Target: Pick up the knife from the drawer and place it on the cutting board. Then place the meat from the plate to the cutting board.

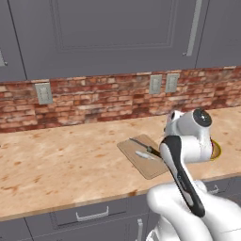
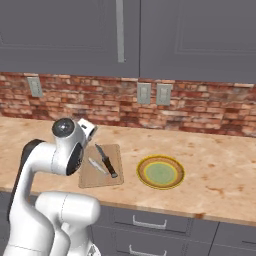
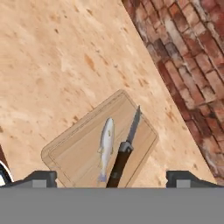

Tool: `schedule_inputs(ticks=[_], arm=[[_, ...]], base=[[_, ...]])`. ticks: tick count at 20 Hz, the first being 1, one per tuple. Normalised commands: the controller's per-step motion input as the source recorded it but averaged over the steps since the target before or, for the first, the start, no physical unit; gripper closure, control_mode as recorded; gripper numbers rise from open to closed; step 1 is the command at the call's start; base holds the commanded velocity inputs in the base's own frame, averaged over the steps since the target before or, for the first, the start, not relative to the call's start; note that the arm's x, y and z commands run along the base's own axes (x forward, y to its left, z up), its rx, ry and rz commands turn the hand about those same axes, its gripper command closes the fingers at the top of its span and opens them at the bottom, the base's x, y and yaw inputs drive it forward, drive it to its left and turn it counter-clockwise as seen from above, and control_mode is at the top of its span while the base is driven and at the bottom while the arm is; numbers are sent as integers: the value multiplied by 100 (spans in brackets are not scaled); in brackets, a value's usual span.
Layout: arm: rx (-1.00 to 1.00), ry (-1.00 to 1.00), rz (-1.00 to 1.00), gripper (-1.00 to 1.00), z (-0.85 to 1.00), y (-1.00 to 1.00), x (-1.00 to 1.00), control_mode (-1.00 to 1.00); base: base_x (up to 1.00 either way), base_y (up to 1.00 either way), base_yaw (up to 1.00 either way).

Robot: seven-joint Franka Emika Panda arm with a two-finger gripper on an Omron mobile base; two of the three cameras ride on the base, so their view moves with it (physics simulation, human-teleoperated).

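Nearest the base, the grey cabinet fronts (image 2: 150,222) run below the counter edge, every front shut as far as can be seen. The white arm (image 2: 55,160) rises over them and bends above the speckled tan counter (image 1: 61,160).

The gripper (image 3: 111,178) hangs above the cutting board (image 3: 83,146) with its two dark fingertips (image 3: 41,177) spread wide apart — nothing sits between them, and in the hand view they frame the board from either side.

On the board lie both task items, side by side and roughly parallel. The knife (image 3: 124,151) rests with its dark handle toward the camera and its thin silver blade pointing toward the wall; the meat (image 3: 106,146), a pale oblong piece, lies just beside it, close but whether touching I cannot tell. In the right base view the knife (image 2: 106,161) is on the board's right half, the meat (image 2: 96,166) to its left.

Just right of the board stands the plate (image 2: 160,172) — yellow rim, greenish centre, nothing on it.

Beyond, the brick backsplash (image 2: 200,107) carries grey outlets (image 2: 144,93), and grey upper cabinets (image 1: 122,33) hang above.
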Motion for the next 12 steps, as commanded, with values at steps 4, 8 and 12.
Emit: schedule_inputs(ticks=[4, 8, 12], arm=[[0, -13, 0, -100, 97, -36, -93, -100], [1, -4, 0, -100, 73, -51, -100, -100], [2, -4, 0, -100, 19, -58, -100, -100]], base=[[0, 0, 0], [0, 0, 0], [0, 0, 0]])
